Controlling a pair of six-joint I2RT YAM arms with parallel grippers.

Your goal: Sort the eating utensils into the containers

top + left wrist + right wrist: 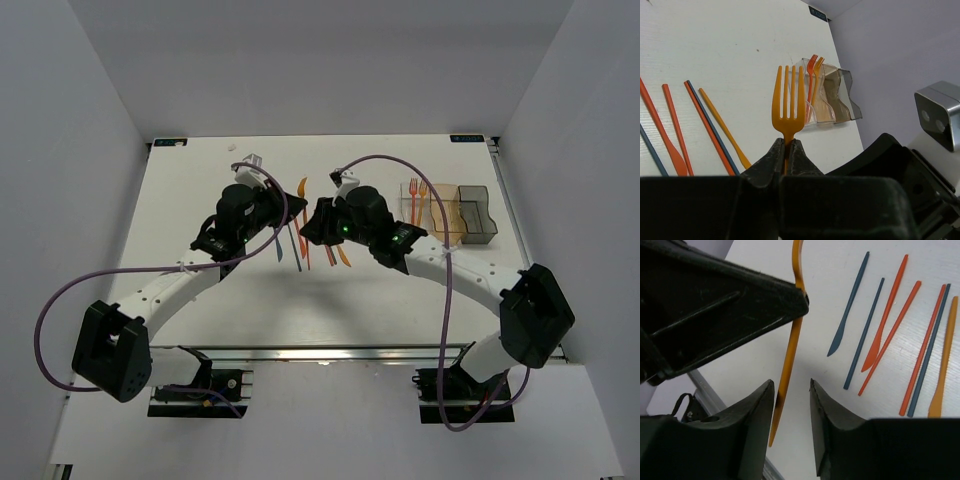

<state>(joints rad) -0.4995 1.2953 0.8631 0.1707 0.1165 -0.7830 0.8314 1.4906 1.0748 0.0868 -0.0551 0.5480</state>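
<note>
We find the left gripper (787, 150) clamped tight on the neck of an orange fork (788, 100). The fork is held tines upward, above the table (715, 50). The right gripper (791, 385) is partly open and grips nothing. The fork's handle hangs in the gap between its fingers, close to one of them, and we cannot tell whether it touches. The containers (832, 95) stand in a row on the right side of the table. The clear bin (805, 112) holds two forks (812, 80), one red and one orange, lying down. The loose utensils (880, 325), in blue, red and orange, lie side by side on the table below the grippers.
</note>
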